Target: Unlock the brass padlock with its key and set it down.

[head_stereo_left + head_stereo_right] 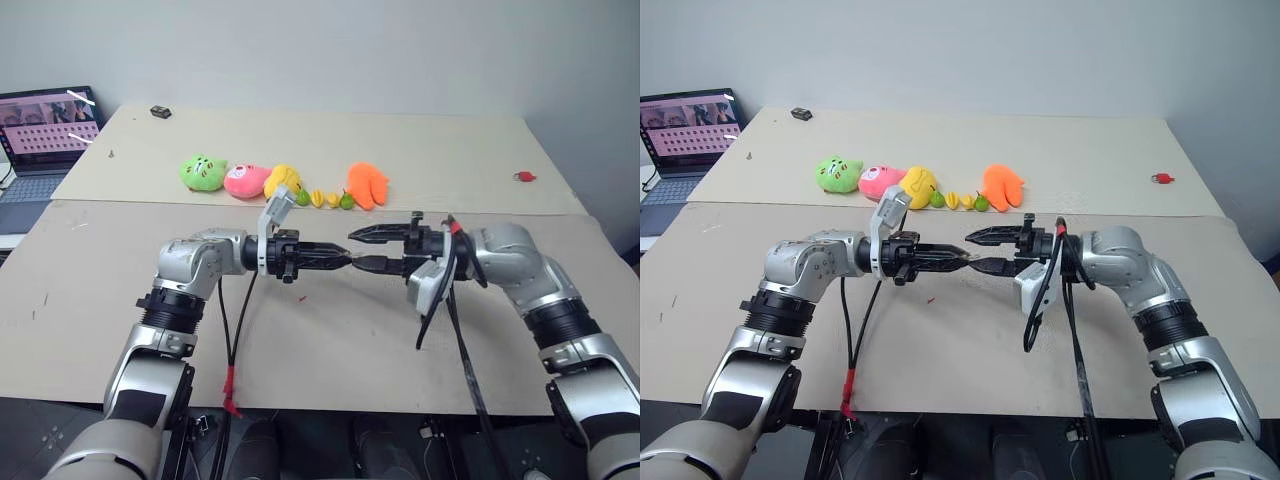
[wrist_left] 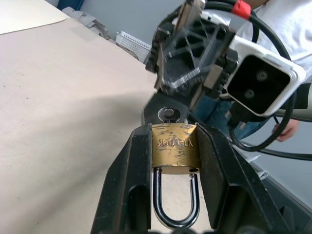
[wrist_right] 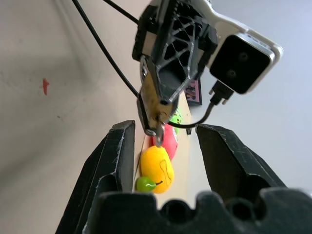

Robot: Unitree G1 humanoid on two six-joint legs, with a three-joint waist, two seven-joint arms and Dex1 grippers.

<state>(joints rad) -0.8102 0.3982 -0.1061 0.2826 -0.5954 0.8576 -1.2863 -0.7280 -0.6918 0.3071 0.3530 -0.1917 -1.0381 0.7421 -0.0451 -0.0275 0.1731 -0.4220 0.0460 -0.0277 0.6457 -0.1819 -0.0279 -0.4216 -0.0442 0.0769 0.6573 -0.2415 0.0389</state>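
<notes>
While both arms hang over the table [image 1: 330, 340] with their tips almost meeting, the robot looks to be past the key-insertion step, the padlock already unlocked as far as anyone can tell.

Biggest stuff first: a tan table, a row of plush toys [image 1: 285, 183] along the far edge, a laptop [image 1: 40, 140] off to the robot's left and a small red thing [image 1: 524, 177] far right. None of that is in play.

Left gripper [image 2: 174, 151] is clamped on the padlock [image 2: 174, 147], pinching the brass body between both fingers, held up in the air well above the table. The shackle [image 2: 175, 204] points back toward the wrist and has one leg out of the body, so it's unlocked, by the look of it. The keyhole end faces outward at the other arm.

Right gripper [image 3: 165, 146] sits just beside the padlock, fingers spread apart with a clear gap. Whether it's got the key can't be made out; nothing obvious sits between its fingers in its own wrist view.

Next move probably has the right gripper close on the padlock, then the left one let go.
</notes>
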